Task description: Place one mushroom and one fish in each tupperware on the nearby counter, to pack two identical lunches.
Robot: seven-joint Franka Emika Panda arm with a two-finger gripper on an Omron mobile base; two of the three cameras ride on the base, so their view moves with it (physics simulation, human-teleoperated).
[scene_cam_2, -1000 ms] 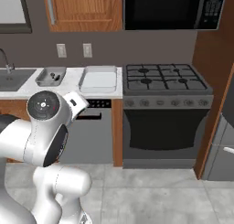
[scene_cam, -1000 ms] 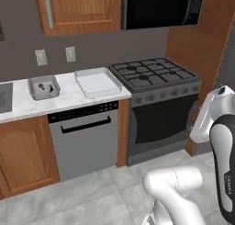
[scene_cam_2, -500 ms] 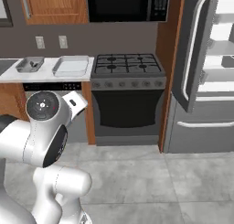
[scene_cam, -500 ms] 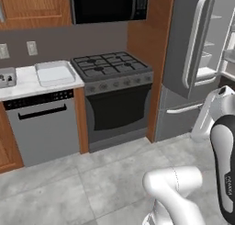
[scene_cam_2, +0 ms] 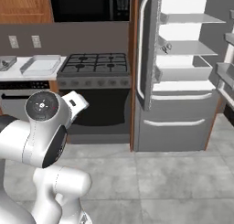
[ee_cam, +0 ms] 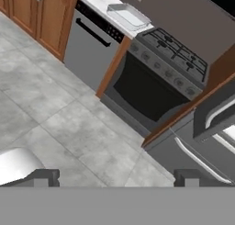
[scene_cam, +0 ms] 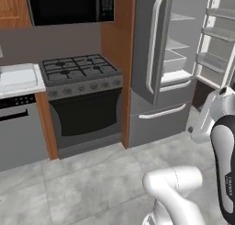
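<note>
You faced the open fridge [scene_cam_2: 183, 67], presumably to fetch food. The gripper [ee_cam: 114, 176] hung empty, fingertips spread wide apart. The larger tupperware [scene_cam_2: 41, 64] and the smaller one [scene_cam_2: 6, 62] waited far left on the counter [scene_cam_2: 18, 74], beside the stove [scene_cam_2: 93, 65].

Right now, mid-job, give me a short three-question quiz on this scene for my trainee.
1. True or false: the fridge door stands open.
2. What sits directly left of the fridge in the right base view? A) the sink B) the gas stovetop C) a table
3. Fill in: the paler shallow tupperware rests on the ____ beside the stovetop.

Key: 1 true. 2 B. 3 counter.
</note>
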